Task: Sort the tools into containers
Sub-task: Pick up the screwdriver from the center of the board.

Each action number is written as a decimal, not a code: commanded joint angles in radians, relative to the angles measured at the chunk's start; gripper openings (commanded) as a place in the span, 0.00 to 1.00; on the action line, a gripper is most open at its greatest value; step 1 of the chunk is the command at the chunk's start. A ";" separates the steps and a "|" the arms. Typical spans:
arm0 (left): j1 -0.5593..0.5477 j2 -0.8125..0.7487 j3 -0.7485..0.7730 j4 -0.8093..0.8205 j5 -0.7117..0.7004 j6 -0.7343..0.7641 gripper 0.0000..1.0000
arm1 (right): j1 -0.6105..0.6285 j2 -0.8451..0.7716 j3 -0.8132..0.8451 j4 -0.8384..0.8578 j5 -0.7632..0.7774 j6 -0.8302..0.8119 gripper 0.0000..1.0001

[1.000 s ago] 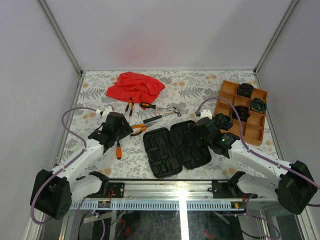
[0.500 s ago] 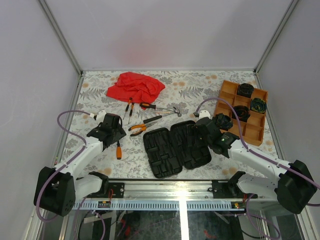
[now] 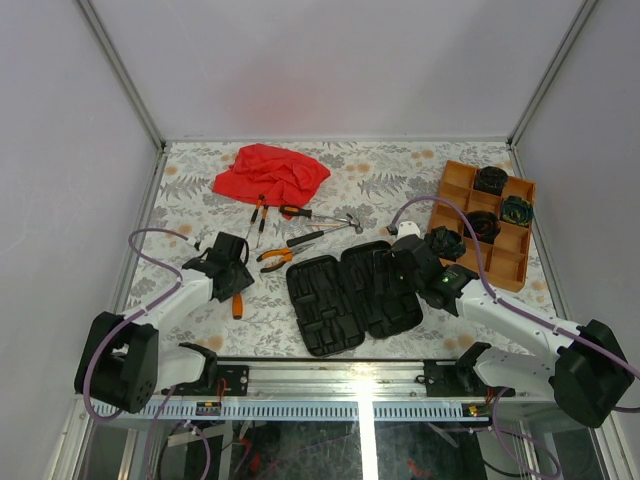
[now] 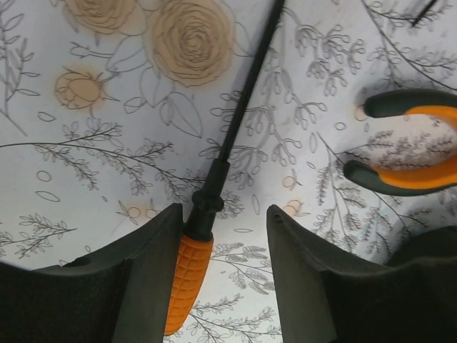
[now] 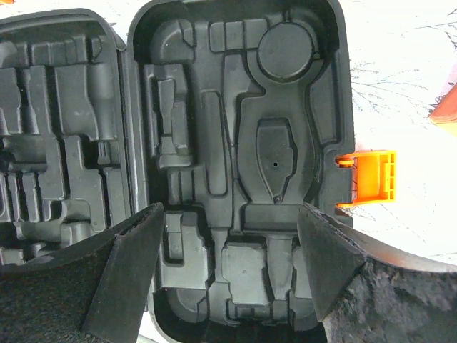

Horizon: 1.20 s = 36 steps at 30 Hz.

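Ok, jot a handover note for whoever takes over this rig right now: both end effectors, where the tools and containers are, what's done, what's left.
Left end effector: open, low over the table, straddling an orange-handled screwdriver, not yet clamped.
Right end effector: open, empty, above the open black case.
Things: case slots empty; three coiled bundles in the orange tray, a fourth at its near-left corner, in or out unclear. Pliers, hammer and other screwdrivers lie on the table by the red cloth.
Done: three bundles.
Remaining: all hand tools.
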 commanded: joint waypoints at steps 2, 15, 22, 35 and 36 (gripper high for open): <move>0.007 -0.001 -0.041 -0.041 0.042 -0.047 0.50 | -0.004 0.003 0.004 0.039 -0.020 0.003 0.82; -0.013 -0.002 -0.062 -0.015 0.093 -0.046 0.39 | -0.005 0.004 -0.003 0.038 -0.013 0.012 0.82; -0.052 0.008 -0.071 0.001 0.084 -0.053 0.30 | -0.004 -0.007 -0.006 0.037 -0.007 0.025 0.82; -0.077 -0.019 -0.048 0.064 0.129 -0.014 0.15 | -0.005 -0.075 -0.031 0.029 0.040 0.046 0.82; -0.081 -0.022 -0.047 0.072 0.137 -0.008 0.15 | -0.005 -0.083 -0.034 0.029 0.043 0.046 0.82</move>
